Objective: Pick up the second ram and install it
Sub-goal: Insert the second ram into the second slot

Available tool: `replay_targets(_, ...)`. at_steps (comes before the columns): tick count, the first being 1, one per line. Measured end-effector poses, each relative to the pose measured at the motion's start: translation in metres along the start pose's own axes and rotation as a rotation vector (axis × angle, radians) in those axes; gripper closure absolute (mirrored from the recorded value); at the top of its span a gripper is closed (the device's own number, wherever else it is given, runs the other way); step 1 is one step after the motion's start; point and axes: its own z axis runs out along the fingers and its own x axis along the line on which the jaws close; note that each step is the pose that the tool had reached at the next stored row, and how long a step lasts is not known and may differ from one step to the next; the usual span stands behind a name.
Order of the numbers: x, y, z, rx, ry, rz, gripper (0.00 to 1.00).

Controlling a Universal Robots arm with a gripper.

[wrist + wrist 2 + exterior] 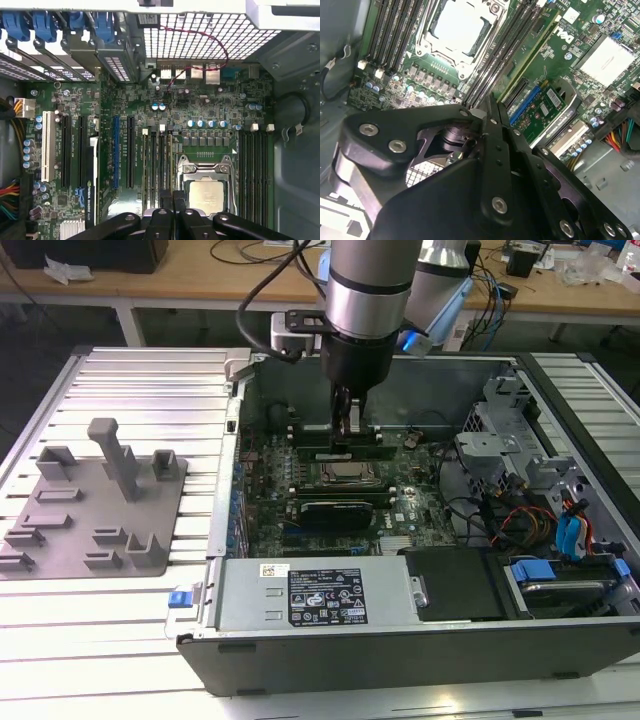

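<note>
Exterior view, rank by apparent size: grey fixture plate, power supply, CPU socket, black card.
1. grey fixture plate
2. power supply, which lies low in the frame and is probably nearer the camera, so it may look larger than it is
3. black card and CPU socket: these look about alike, so they are not ranked

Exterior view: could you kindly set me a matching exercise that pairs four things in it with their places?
Things:
1. grey fixture plate
2. tool
3. power supply
4. blue plastic parts

Places:
A. inside the case, at the exterior view's right
B. over the motherboard, beside the processor socket
C. outside the case, at the exterior view's left
D. bearing the big label, along the case's near wall

Pairs: 1-C, 2-B, 3-D, 4-A.
</note>
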Motion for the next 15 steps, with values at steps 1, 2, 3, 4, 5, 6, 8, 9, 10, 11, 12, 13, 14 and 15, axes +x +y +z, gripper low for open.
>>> replay_targets(1, 0.0009, 0.0000, 0.0013, -0.0001, 0.0001, 0.000, 0.91)
replay_targets(2, 0.0013, 0.0000, 0.0019, 0.0000, 0.0001, 0.000, 0.91)
replay_targets(3, 0.0018, -0.0001, 0.0027, -0.0001, 0.0000, 0.000, 0.91)
replay_targets(4, 0.0025, -0.0001, 0.0044, 0.0002, -0.0003, 0.000, 0.91)
replay_targets(5, 0.0028, -0.0002, 0.0070, 0.0000, 0.0000, 0.000, 0.91)
replay_targets(6, 0.0030, -0.0004, 0.0097, 0.0001, -0.0001, 0.000, 0.91)
replay_targets(8, 0.0053, -0.0005, 0.0130, 0.0000, -0.0001, 0.001, 0.91)
replay_targets(9, 0.0062, -0.0006, 0.0141, 0.0001, -0.0003, 0.001, 0.91)
replay_targets(10, 0.0067, -0.0005, 0.0156, 0.0000, -0.0001, 0.002, 0.91)
replay_targets(11, 0.0069, -0.0008, 0.0201, 0.0001, -0.0002, 0.002, 0.91)
replay_targets(12, 0.0070, -0.0009, 0.0239, 0.0001, -0.0001, 0.002, 0.91)
replay_targets(13, 0.0071, -0.0010, 0.0262, 0.0000, -0.0001, 0.002, 0.91)
replay_targets(14, 0.0071, -0.0011, 0.0279, 0.0001, -0.0001, 0.002, 0.91)
replay_targets(15, 0.0071, -0.0011, 0.0296, 0.0000, -0.0001, 0.003, 0.91)
